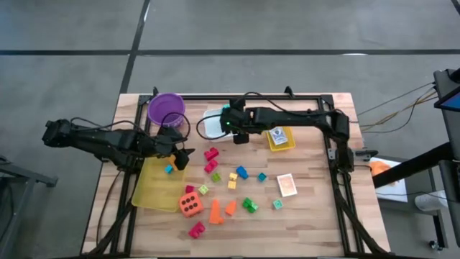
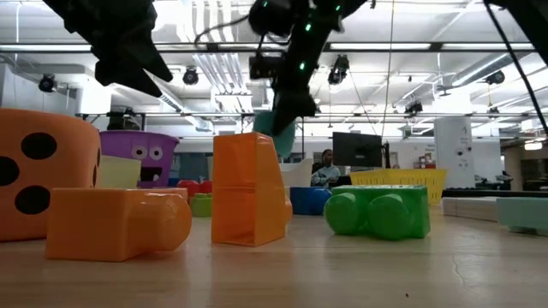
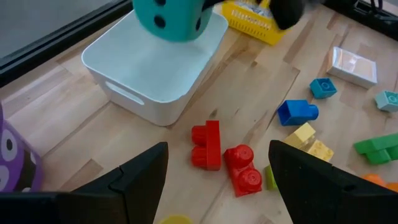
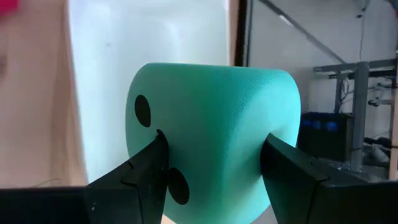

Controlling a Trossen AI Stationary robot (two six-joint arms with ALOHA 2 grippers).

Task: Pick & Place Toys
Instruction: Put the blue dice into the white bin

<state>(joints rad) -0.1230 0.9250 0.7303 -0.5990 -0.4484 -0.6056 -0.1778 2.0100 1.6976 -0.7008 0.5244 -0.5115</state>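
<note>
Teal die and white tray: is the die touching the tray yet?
Apart. The left wrist view shows the teal die held by the right gripper above the white tray, its floor bare beneath.

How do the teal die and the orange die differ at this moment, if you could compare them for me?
The teal die is gripped in the right gripper and held above the white tray; the orange die rests on the table, touched by neither gripper. The teal die hangs near the table's far side; the orange die sits near its front, beside the yellow tray. Both have black dots.
</note>
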